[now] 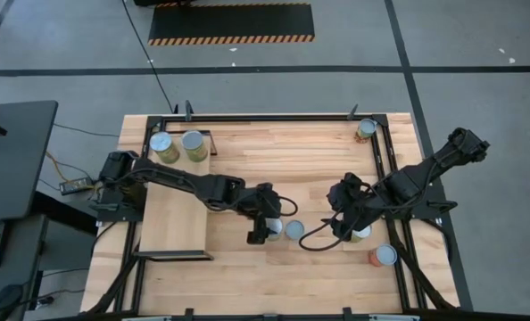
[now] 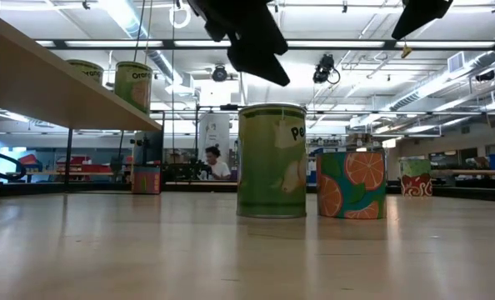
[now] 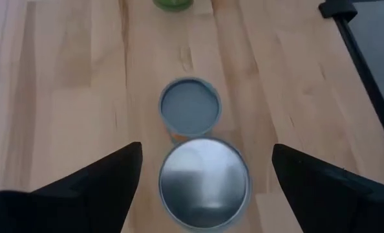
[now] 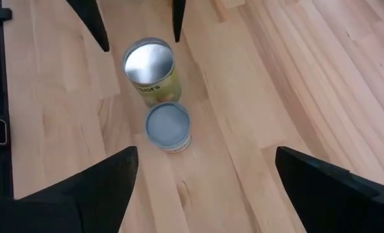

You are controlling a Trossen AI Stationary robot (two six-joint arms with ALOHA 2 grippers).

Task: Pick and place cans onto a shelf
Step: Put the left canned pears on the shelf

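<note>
Green-labelled cylindrical tin with a shiny silver lid stands upright at lower centre of the left wrist frame, directly between the left gripper's spread fingers, axis vertical. A second grey-lidded tin sits just beyond it. Left arm reaches low across mid-table; right gripper, also spread, holds nothing and hovers near. Pale wood shelf with black frame lies left, two tins at its far end.
</note>
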